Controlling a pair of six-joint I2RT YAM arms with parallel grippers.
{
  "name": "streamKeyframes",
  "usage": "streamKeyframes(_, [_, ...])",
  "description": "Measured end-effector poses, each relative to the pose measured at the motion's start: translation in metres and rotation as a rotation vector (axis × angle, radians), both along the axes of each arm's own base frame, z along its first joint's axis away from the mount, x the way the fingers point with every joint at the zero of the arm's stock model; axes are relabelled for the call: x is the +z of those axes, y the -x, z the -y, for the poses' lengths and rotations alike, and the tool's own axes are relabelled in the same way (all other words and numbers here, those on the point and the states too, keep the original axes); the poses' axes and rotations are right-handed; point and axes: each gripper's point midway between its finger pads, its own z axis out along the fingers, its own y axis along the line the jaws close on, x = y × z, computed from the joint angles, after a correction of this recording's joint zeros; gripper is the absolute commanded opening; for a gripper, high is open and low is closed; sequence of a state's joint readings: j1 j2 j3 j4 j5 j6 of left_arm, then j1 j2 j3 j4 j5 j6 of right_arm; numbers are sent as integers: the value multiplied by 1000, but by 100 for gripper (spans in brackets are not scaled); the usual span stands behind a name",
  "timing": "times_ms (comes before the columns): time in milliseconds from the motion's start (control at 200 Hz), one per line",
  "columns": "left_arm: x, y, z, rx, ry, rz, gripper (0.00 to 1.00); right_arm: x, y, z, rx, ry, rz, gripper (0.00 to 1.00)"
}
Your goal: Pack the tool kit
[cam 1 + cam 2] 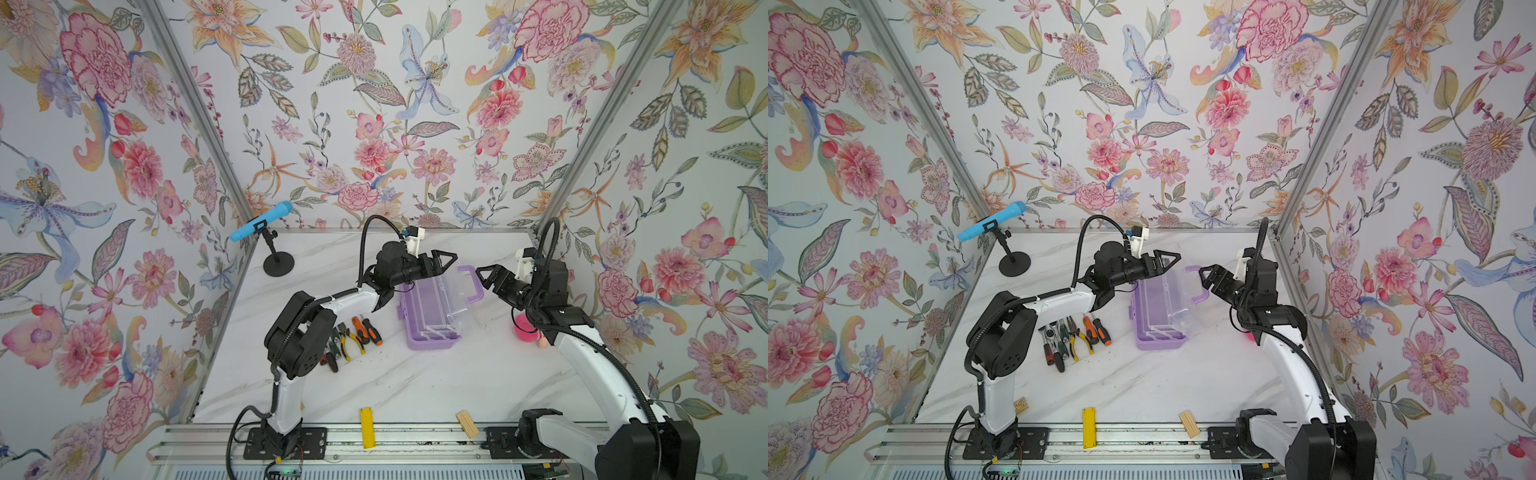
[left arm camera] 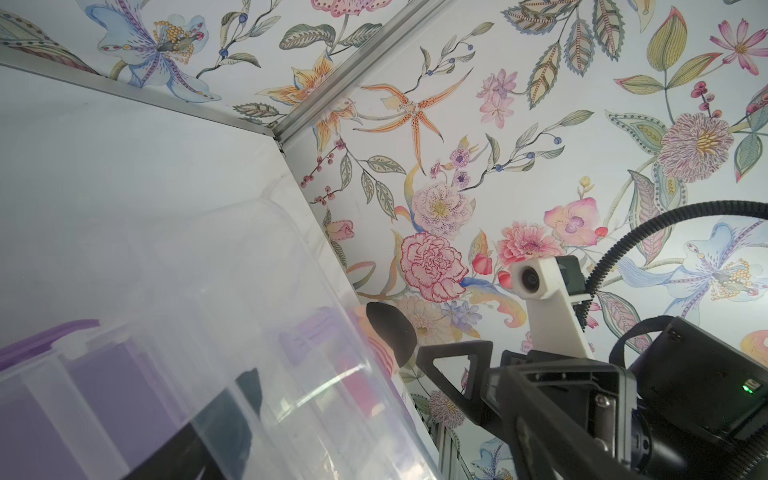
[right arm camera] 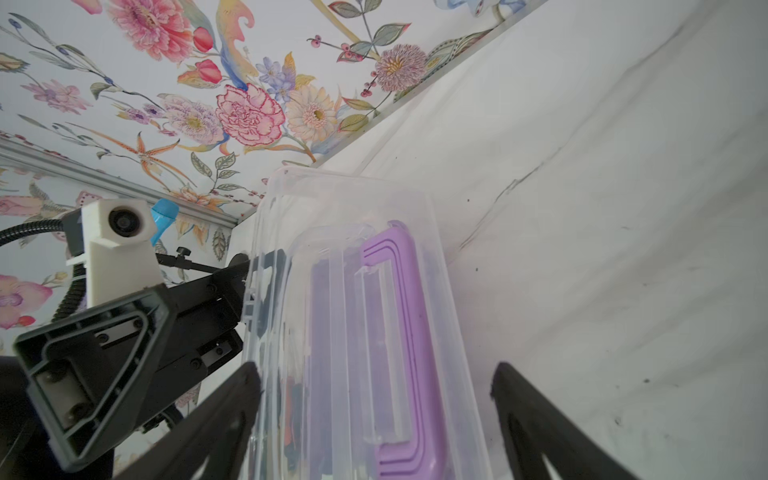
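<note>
**A:** Where do we have the tool kit (image 1: pixel 432 332)?

**B:** Near the middle of the bench (image 1: pixel 415 386), a little toward 1 o'clock. We see its lilac base (image 1: pixel 1158 344) lying flat. The clear lid (image 1: pixel 451 291) is raised and tilted, and the purple handle (image 3: pixel 409 299) sits on the lid's 3 o'clock edge.

**A:** And our left fingers (image 1: pixel 449 255)?

**B:** They are spread wide at the kit's 12 o'clock end, by the lid's far edge. In the left wrist view we make out one dark finger through the clear plastic. We cannot tell whether it touches the lid.

**A:** The right fingers (image 3: pixel 237 411)?

**B:** Wide apart too, just at 3 o'clock of the handle in both top views. In the right wrist view we see them on either side of the lid and handle, with a gap on each side and nothing gripped.

**A:** What do we see outside the kit?

**B:** The orange-black screwdrivers (image 1: pixel 1101 332) and the yellow-handled pliers (image 1: pixel 1075 343) lie side by side on the bench at the kit's 9 o'clock. A yellow bar (image 1: pixel 366 428) and a wooden block (image 1: pixel 467 424) lie at the bench's 6 o'clock edge, well apart from the kit.
</note>
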State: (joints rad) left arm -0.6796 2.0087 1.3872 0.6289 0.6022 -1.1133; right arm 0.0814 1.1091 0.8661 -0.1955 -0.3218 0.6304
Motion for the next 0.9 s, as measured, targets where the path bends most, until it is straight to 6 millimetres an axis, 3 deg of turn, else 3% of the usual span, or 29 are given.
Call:
streamKeyframes(135, [-3,-4,8,-7,-7,-4,92,-8,2,18,-55,52,-31,89])
streamKeyframes(235, [-6,-4,8,-7,-18,-11,93,-12,6,13,-36,100,-49,93])
streamKeyframes(290, [-7,-4,8,-7,-23,-11,93,-6,8,2,0,150,-43,100])
streamKeyframes(480, [-9,-4,8,-7,-31,-14,93,45,24,-64,175,333,110,99])
streamKeyframes(581, [-9,-5,8,-4,-33,-15,93,60,36,-93,248,435,164,99])
streamKeyframes(766, [-12,-5,5,3,-36,-24,93,41,57,-144,371,700,175,99])
streamKeyframes(901, [-14,-4,-2,13,-30,-40,93,12,67,-161,419,906,144,99])
